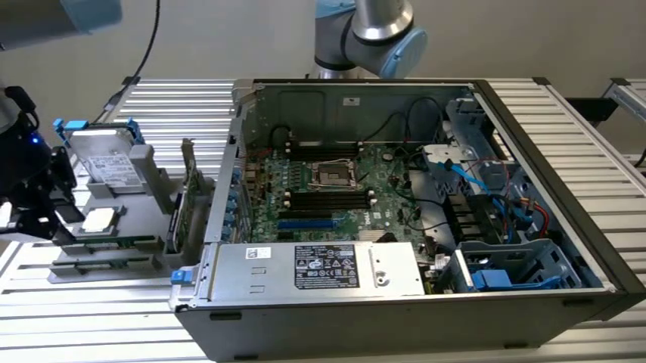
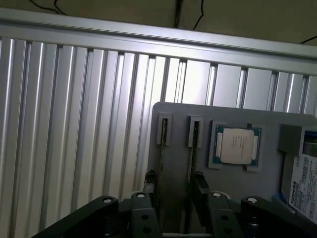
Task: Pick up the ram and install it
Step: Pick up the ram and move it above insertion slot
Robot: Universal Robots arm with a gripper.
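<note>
While open, claw (image 2: pixel 174 191) near ram (image 2: pixel 192 158) beside processor (image 2: pixel 237 146)

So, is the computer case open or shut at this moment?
Open. The computer case has no cover on its upper side, and the motherboard inside is plainly visible.

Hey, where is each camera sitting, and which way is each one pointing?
Exterior view: high above the bench, looking down into the open computer case; arm joints show at top.
Wrist view: on the wrist, looking down past the open pincer at the grey tray.
Shared: the tray and its processor chip.
</note>
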